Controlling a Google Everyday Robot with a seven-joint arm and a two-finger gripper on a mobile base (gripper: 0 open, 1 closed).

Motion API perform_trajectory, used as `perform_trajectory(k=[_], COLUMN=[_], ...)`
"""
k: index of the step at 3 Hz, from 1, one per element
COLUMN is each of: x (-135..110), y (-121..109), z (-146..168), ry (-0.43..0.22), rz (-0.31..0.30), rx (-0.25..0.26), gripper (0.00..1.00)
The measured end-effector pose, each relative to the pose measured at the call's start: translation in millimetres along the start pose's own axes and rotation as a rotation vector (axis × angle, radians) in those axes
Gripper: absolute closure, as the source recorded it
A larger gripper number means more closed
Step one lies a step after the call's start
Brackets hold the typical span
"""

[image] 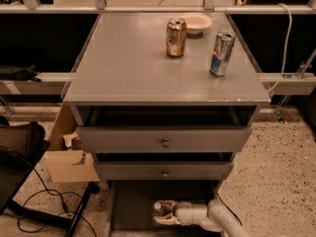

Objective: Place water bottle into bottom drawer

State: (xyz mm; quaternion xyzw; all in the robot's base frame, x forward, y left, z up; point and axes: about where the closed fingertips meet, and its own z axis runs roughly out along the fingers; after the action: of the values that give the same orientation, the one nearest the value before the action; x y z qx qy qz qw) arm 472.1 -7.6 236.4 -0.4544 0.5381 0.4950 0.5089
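The bottom drawer [131, 206] is pulled out at the foot of the grey cabinet, a dark shallow tray. The water bottle [157, 210] lies low inside it, only a small clear part showing between the pale fingers. My gripper [166, 213] reaches in from the lower right on a white arm [217, 218] and is opening around the bottle, down at the drawer floor. The rest of the bottle is hidden by the gripper.
A gold can [176, 37], a blue-silver can [221, 53] and a white bowl [196, 22] stand on the cabinet top. The two upper drawers [165, 142] are slightly open. A cardboard box [69, 157], a black seat [19, 147] and floor cables [44, 201] are at the left.
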Motion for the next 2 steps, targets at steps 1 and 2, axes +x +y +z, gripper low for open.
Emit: perform_trajectory(k=[1, 2], x=[0.0, 0.0], y=[0.0, 0.0], z=[0.0, 0.1], ry=[0.0, 0.0], rz=[0.0, 0.0], rx=[0.0, 0.0], gripper=[0.27, 0.04])
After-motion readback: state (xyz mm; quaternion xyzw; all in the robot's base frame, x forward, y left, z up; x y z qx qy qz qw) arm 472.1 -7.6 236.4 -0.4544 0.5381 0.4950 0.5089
